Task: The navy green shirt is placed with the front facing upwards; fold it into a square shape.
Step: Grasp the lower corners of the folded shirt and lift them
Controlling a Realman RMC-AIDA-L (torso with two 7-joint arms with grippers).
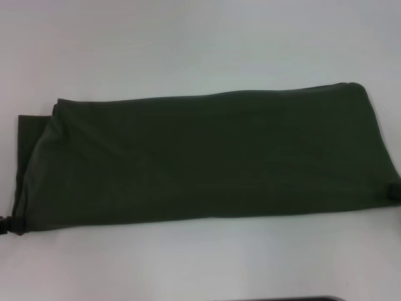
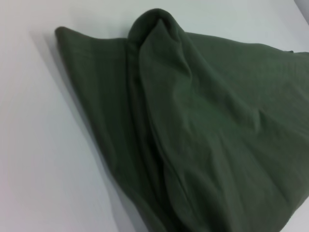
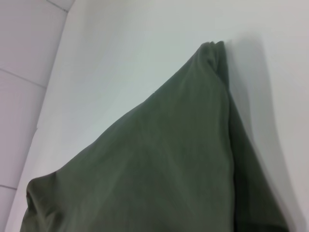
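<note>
Shirt (image 1: 207,157) folded lengthwise on white table (image 1: 188,44), plain green side up

Head camera looks down from afar; both wrist cameras closely face the shirt (image 1: 207,157).

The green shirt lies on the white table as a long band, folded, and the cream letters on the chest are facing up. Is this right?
Not quite. The navy green shirt does lie on the white table as a long folded band, but no cream letters show: in the head view its upper surface is plain green, and both wrist views show only plain fabric too.
</note>
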